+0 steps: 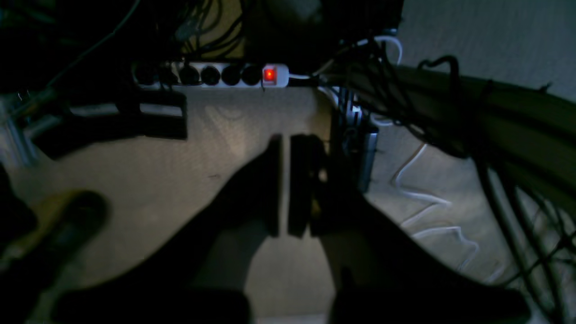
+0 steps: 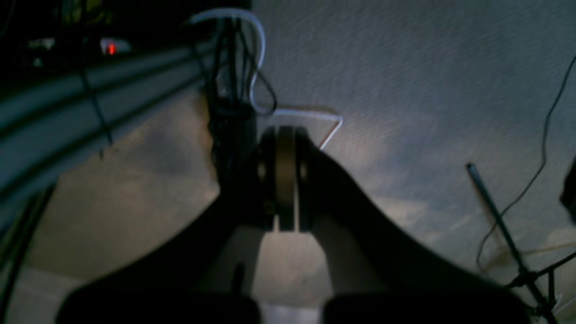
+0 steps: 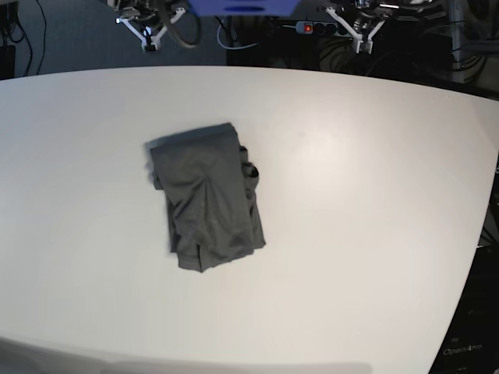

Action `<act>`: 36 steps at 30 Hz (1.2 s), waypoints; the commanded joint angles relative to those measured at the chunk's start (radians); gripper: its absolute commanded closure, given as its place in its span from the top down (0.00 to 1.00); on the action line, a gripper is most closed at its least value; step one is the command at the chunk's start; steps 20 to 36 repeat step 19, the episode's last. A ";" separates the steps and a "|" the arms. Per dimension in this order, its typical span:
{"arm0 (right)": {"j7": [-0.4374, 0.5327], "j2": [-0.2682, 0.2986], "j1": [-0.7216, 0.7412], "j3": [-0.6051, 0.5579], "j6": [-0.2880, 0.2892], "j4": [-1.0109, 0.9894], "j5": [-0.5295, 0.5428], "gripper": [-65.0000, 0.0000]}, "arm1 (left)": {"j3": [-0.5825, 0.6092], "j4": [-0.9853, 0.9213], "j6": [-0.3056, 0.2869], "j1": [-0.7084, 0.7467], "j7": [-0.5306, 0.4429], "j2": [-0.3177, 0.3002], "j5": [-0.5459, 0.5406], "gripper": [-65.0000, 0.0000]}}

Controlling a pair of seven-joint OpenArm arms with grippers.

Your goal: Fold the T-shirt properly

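The plain dark grey short-sleeved T-shirt of thin soft fabric lies on the broad white bench, left of its centre, already gathered into a narrow oblong that runs from about eleven o'clock down to five o'clock. Both arms are parked beyond the bench's far edge, at roughly eleven and one o'clock in the base view, well apart from the cloth.

The left end effector has its dark fingers together with only a thin slit of light between them and nothing in it; behind it sits a white power strip with a red lit switch on the floor. The right end effector is likewise closed on nothing, pointing at a pale surface strung with cables — the wrist views are dim, so fine detail may be missed.

The fold looks nearly done, though not tidy: a flap of fabric pokes out on the right edge near two o'clock, and the lower hem is uneven. Any further tuck risks dragging the thin layers — a closed finger sliding across the top could shear the stack and undo the fold.
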 commanded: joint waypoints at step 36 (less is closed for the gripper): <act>0.009 0.004 -0.010 -0.001 0.011 -0.001 0.074 0.01 | -0.011 0.002 -0.006 -0.030 0.017 -0.001 0.007 0.05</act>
